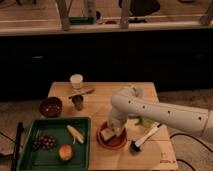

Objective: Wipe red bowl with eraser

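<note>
Orange-red and shallow, the red bowl (113, 140) sits on the wooden table (105, 95), just right of the green tray (30, 150). The pale eraser (106, 134) lies inside the bowl, on its left part. The gripper (114, 129) is above the bowl and the eraser; its grip I cannot tell. A white-handled brush (145, 137) lies to the right of the bowl. A dark maroon bowl (51, 106) stands apart, above the tray.
</note>
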